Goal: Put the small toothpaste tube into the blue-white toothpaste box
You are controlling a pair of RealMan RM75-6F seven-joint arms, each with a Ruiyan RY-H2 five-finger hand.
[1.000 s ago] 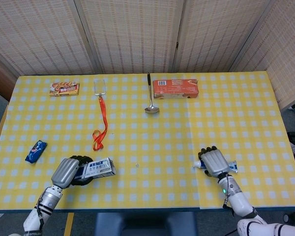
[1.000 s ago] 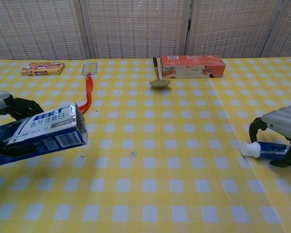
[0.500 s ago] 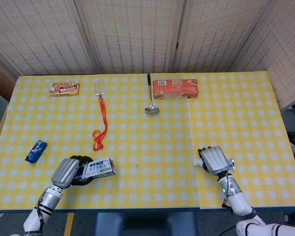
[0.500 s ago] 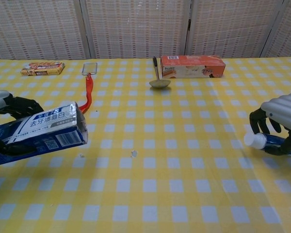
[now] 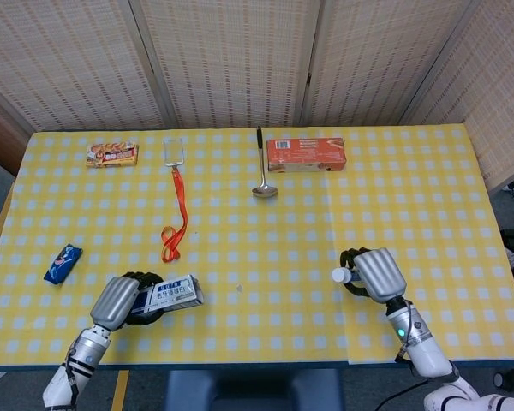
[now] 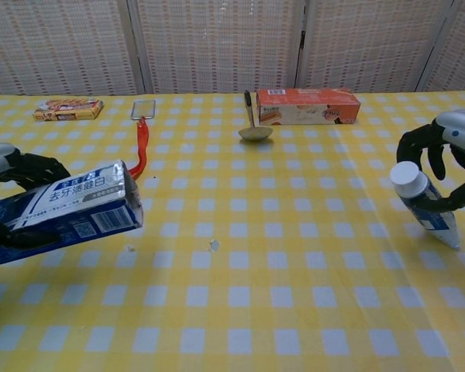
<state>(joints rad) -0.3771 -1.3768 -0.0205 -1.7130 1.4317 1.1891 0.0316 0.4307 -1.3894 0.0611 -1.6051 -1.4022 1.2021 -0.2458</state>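
My left hand [image 5: 118,300] [image 6: 12,174] grips the blue-white toothpaste box [image 5: 169,294] [image 6: 58,211] near the table's front left, its open end pointing right. Near the front right my right hand [image 5: 377,274] [image 6: 449,155] holds the small toothpaste tube [image 6: 423,204] lifted off the table, tilted, with its white cap [image 5: 340,276] [image 6: 408,176] up and toward the left. In the head view the tube's body is hidden under the hand.
A red lanyard [image 5: 176,214] with a clear badge holder [image 5: 174,151], a metal ladle [image 5: 261,175], an orange box [image 5: 305,154] and a snack packet [image 5: 111,155] lie along the back. A blue wrapper [image 5: 62,263] sits at the left edge.
My right hand has lifted the tube off the table and tilted it cap-up, moving slightly left. The left hand and box have barely moved.
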